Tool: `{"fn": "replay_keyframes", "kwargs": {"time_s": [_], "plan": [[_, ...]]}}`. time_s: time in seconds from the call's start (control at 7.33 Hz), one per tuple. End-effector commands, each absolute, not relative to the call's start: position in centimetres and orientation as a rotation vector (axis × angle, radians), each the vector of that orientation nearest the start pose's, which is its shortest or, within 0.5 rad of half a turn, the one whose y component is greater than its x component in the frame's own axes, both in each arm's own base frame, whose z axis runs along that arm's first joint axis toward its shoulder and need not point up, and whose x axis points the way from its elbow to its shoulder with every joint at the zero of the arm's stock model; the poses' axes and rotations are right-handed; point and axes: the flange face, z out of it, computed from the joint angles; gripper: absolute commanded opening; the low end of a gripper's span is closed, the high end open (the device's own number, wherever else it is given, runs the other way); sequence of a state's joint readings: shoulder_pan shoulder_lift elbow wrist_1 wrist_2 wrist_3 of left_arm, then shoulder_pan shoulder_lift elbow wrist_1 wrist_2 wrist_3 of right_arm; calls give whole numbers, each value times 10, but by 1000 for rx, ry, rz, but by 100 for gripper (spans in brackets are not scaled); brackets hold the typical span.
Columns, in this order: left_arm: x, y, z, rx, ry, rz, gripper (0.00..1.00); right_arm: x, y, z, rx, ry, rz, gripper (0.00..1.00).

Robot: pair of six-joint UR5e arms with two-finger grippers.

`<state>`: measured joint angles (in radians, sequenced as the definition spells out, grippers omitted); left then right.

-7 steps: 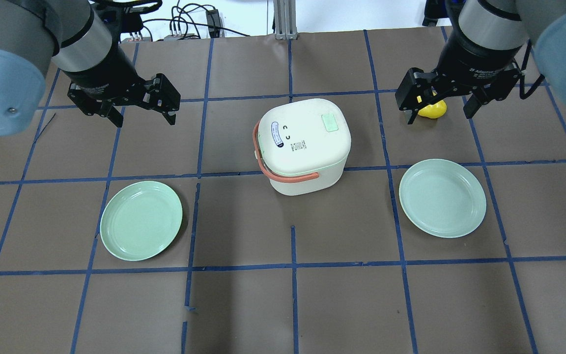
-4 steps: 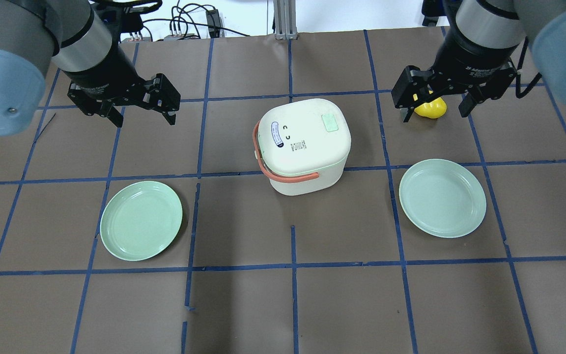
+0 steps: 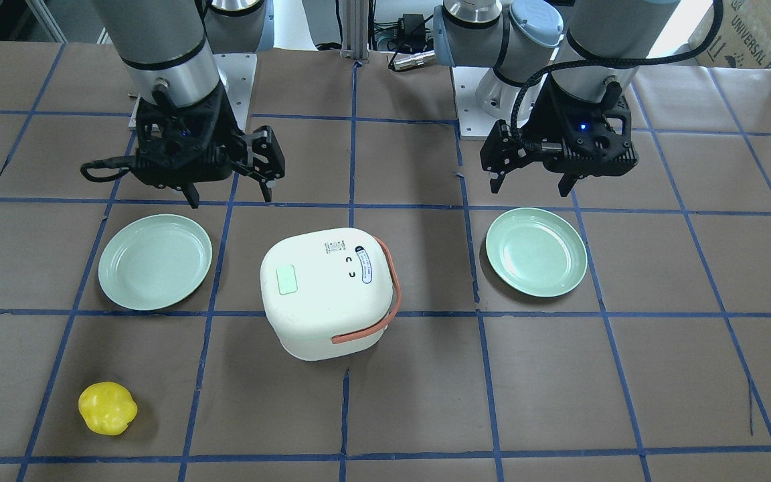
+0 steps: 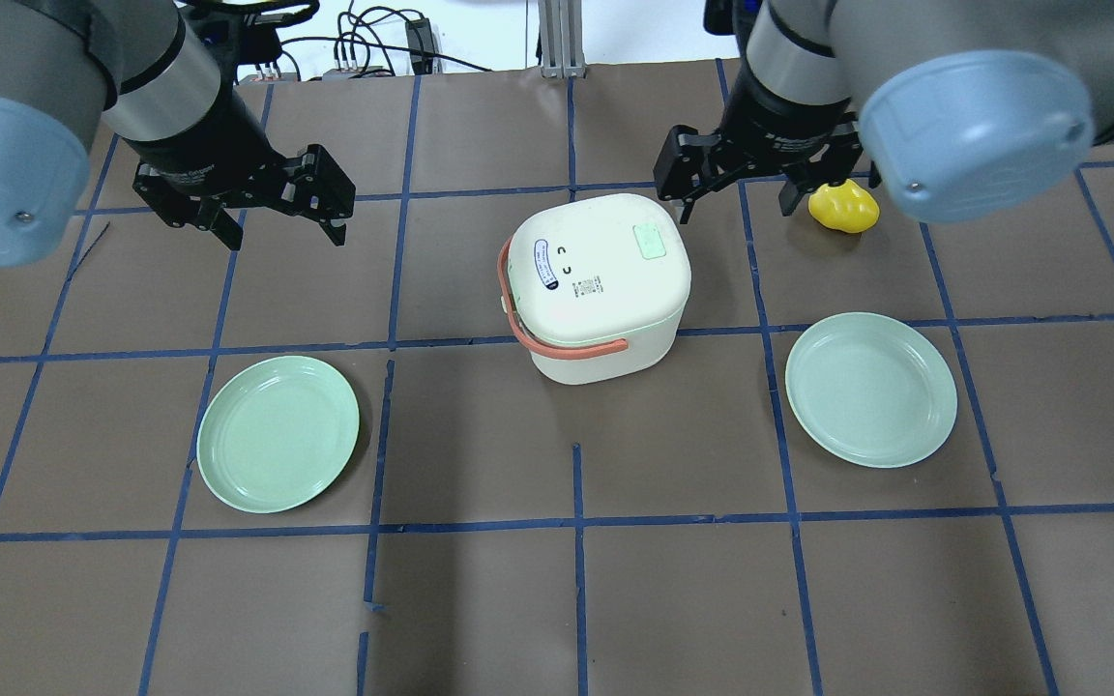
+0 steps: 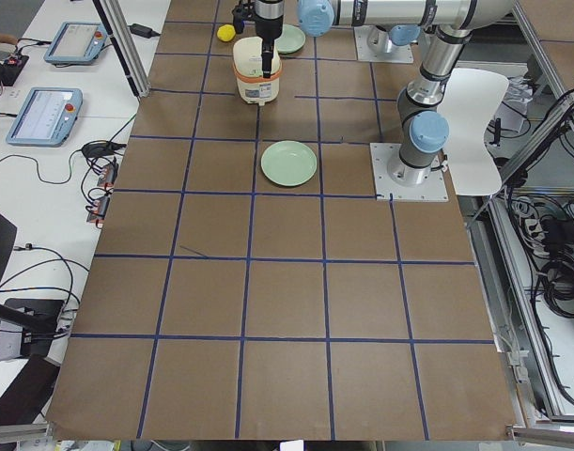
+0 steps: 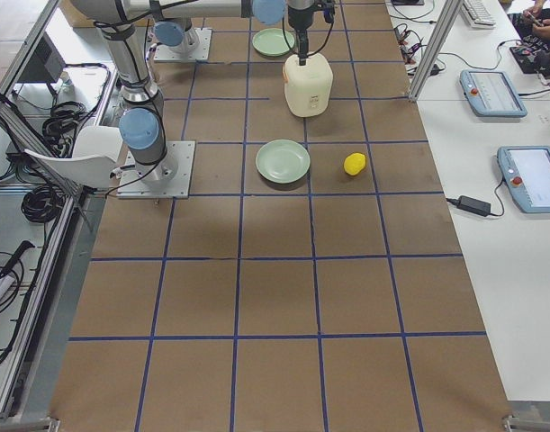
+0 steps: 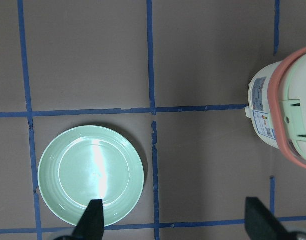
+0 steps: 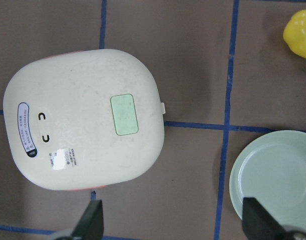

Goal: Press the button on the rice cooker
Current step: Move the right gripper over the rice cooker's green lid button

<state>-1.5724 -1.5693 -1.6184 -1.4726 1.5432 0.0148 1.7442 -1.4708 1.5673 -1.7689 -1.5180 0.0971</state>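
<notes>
The white rice cooker [image 4: 596, 280] with an orange handle stands mid-table; its pale green button [image 4: 649, 242] is on the lid's far right part. It also shows in the front view [image 3: 325, 288] with the button [image 3: 287, 279]. My right gripper [image 4: 736, 208] is open and empty, high up by the cooker's far right corner. In the right wrist view the cooker [image 8: 82, 140] and button [image 8: 124, 114] lie below, and the open fingers [image 8: 92, 222] show at the bottom edge. My left gripper [image 4: 284, 239] is open and empty, well left of the cooker.
A green plate [image 4: 278, 433] lies front left of the cooker and another [image 4: 871, 389] front right. A yellow pepper-like object [image 4: 844, 209] lies far right on the table. Blue tape lines grid the brown table cover.
My right gripper has moved left, from over the yellow object to beside the cooker's far right corner, still open. The left arm has not moved.
</notes>
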Motion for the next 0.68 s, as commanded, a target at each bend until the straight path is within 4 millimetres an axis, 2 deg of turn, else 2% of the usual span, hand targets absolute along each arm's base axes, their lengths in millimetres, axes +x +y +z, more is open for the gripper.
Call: {"fn": "replay_keyframes", "kwargs": {"time_s": [0.0,0.14,0.27,0.55], "plan": [[-137,-496,475,25,3168,-83,100,255,-526,423,-138,3063,-96,40],[-137,-496,475,28,3168,-83,100,256,-532,409,-134,3068,-59,20],[-137,-496,475,28,3168,-83,100,256,-540,398,-127,3071,-50,8],[-137,-496,475,28,3168,-83,100,259,-554,383,-67,3068,-94,6]]}}
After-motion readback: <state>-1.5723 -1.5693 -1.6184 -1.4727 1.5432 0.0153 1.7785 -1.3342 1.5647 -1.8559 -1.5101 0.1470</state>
